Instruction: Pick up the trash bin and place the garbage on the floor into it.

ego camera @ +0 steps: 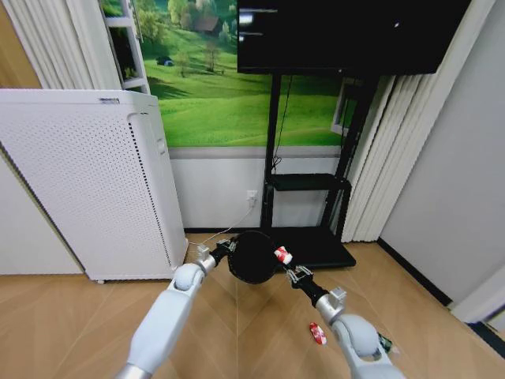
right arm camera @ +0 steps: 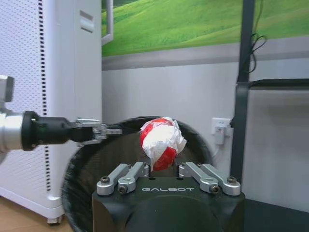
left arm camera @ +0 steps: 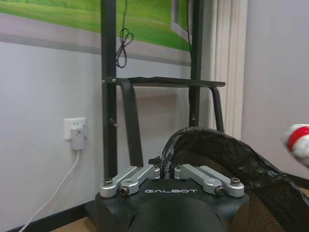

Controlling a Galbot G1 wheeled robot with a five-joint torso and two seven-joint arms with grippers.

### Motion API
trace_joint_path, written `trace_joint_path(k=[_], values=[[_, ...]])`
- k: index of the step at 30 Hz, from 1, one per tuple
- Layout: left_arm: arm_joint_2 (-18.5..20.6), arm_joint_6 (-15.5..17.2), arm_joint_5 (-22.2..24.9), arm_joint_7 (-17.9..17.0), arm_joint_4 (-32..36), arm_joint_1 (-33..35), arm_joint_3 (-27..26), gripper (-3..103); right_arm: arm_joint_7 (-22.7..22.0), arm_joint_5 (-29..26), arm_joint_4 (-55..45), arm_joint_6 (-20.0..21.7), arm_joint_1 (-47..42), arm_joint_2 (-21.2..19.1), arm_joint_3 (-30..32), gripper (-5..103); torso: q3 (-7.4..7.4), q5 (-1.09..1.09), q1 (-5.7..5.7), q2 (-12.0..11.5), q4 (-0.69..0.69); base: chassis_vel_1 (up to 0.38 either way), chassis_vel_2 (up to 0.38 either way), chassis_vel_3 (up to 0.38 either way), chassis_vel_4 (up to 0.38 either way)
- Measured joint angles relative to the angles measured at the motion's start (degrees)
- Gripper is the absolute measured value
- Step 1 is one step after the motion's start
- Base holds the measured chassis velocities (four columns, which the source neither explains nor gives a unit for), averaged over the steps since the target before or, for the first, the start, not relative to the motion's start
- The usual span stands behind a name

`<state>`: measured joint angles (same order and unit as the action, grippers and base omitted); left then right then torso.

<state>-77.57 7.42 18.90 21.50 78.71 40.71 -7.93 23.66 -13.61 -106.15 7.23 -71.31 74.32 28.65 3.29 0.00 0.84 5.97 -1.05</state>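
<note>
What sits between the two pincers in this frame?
In the head view, the trash bin sits between them: left pincer clamps its rim, right pincer holds a red-and-white wrapper at its opening.

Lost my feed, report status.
Left gripper shut on trash bin rim, bin lifted. Right gripper shut on red-and-white wrapper at bin mouth. Second wrapper on floor.

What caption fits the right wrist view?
Right gripper holds a red-and-white wrapper at the black mesh trash bin, which the left gripper grips by the rim.
</note>
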Motion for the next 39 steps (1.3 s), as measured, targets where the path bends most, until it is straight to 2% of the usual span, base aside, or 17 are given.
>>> trace_joint_path(k=[11,14,15,18,19,21,23,24,25,26,29,33,35,39], values=[[-1.83,0.03,-0.63,-0.2,0.05,0.06,1.18,7,-1.49,3.02,3.4,2.06,3.02,1.23,-4.44,23,0.0,0.0,0.0,0.0,0.01,0.0,0.0,0.0,0.0],[-1.58,0.02,-0.64,-0.18,0.6,0.22,0.93,7,-1.62,2.98,4.07,2.08,3.52,1.05,-4.19,39,0.0,0.0,0.01,0.0,0.01,0.0,0.0,0.0,0.0],[-1.58,0.02,-0.64,-0.18,0.6,0.22,0.93,7,-1.62,2.98,4.07,2.08,3.52,1.05,-4.19,39,0.0,0.0,0.01,0.0,0.01,0.0,0.0,0.0,0.0],[-1.07,0.05,-0.49,-0.18,1.3,0.36,0.4,7,-1.64,2.59,4.16,2.17,4.07,0.79,-3.52,56,0.0,0.0,0.0,0.0,0.01,0.0,0.0,0.0,0.0],[-1.07,0.05,-0.49,-0.18,1.3,0.36,0.4,7,-1.64,2.59,4.16,2.17,4.07,0.79,-3.52,56,0.0,0.0,0.0,0.0,0.01,0.0,0.0,0.0,0.0],[-0.63,0.19,-0.38,-0.15,1.81,0.5,0.22,7,-1.74,1.85,3.57,2.52,4.14,0.66,-2.98,67,0.01,0.0,0.01,0.0,0.01,0.0,0.0,0.0,0.0],[-0.49,0.23,-0.32,-0.15,2.02,0.56,0.14,7,-1.92,1.48,3.13,2.57,4.06,0.64,-2.57,67,0.0,0.0,0.0,0.0,0.01,0.0,0.0,0.0,0.0],[-0.39,0.26,-0.29,-0.17,2.16,0.58,0.08,7,-2.1,1.24,2.87,2.6,3.98,0.64,-2.26,73,0.0,-0.01,0.0,0.0,0.01,0.0,0.0,0.0,0.0],[-0.03,0.34,-0.23,-0.27,2.52,0.61,-0.16,7,-3.12,0.29,2.1,2.66,3.65,0.64,-1.23,79,0.0,0.0,0.0,0.0,0.01,0.0,0.0,0.0,0.0],[-0.03,0.34,-0.23,-0.27,2.52,0.61,-0.16,7,-3.12,0.29,2.1,2.66,3.65,0.64,-1.23,79,0.0,0.0,0.0,0.0,0.01,0.0,0.0,0.0,0.0],[0.71,0.36,-0.19,-0.28,2.72,0.46,-0.84,7,-5.41,-2.06,0.31,2.58,1.83,0.28,1.65,94,0.0,0.0,0.0,0.0,0.01,0.0,0.0,0.0,0.0],[1.12,0.36,-0.14,-0.26,2.72,0.27,-1.31,7,-6.85,-3.97,-0.46,2.13,-0.37,-0.11,3.26,99,0.0,-0.01,0.0,0.0,0.01,0.0,0.0,0.0,0.0],[1.58,0.32,0.01,-0.13,2.72,0.21,-1.79,7,-8.49,-5.27,-0.45,1.19,-3.28,-0.2,5.0,100,0.0,0.0,0.01,0.0,0.0,0.0,0.0,0.0,0.0],[2.47,0.29,0.36,-0.01,2.96,0.17,-2.3,7,-8.78,-5.48,1.13,0.14,-5.18,-0.21,6.13,100,0.0,-0.01,0.0,0.0,-0.01,0.0,0.0,0.0,0.0]])
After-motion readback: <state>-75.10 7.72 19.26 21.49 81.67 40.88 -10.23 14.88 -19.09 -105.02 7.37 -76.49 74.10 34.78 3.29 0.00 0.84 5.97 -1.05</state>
